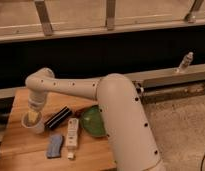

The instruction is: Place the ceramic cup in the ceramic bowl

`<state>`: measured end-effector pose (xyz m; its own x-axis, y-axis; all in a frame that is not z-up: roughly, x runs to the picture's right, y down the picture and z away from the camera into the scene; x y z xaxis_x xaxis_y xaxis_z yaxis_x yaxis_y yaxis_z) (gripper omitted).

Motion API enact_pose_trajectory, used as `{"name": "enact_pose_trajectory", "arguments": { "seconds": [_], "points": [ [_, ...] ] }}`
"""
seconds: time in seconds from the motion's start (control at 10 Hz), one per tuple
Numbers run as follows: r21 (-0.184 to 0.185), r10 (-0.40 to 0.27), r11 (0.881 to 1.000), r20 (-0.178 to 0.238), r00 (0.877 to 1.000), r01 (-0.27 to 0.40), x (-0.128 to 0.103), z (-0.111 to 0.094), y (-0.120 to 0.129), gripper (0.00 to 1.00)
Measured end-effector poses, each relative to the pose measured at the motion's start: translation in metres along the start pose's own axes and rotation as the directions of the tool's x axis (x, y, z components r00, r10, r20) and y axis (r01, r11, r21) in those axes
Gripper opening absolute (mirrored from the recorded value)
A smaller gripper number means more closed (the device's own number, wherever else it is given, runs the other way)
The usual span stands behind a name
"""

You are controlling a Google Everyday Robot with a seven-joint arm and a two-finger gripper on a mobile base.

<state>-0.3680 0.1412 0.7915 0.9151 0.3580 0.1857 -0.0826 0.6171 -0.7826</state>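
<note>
The ceramic cup (31, 126) sits lower left on the tabletop (23, 150), the gripper (34, 115) at its rim; whether it grips, I cannot tell. Best lift straight up, then carry it right to the ceramic bowl (92, 123).

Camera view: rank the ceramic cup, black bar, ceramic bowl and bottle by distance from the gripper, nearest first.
1. ceramic cup: directly under the gripper, at the left of the view.
2. black bar: just right of the cup.
3. ceramic bowl: further right.
4. bottle: far upper right, well away from the rest.
</note>
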Motion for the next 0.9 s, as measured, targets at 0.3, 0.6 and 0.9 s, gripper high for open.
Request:
{"name": "enact_pose_trajectory", "arguments": {
  "seconds": [0.3, 0.6, 0.9],
  "points": [
    [-0.011, -0.013, 1.0, 0.04, 0.999, 0.014, -0.005, -0.006, 0.005, 0.08],
    [-0.041, -0.081, 0.995, 0.179, 0.98, 0.09, -0.031, -0.035, 0.006, 0.0],
    [-0.004, -0.136, 0.99, 0.152, 0.979, 0.138, -0.058, -0.075, -0.011, 0.0]
  ]
}}
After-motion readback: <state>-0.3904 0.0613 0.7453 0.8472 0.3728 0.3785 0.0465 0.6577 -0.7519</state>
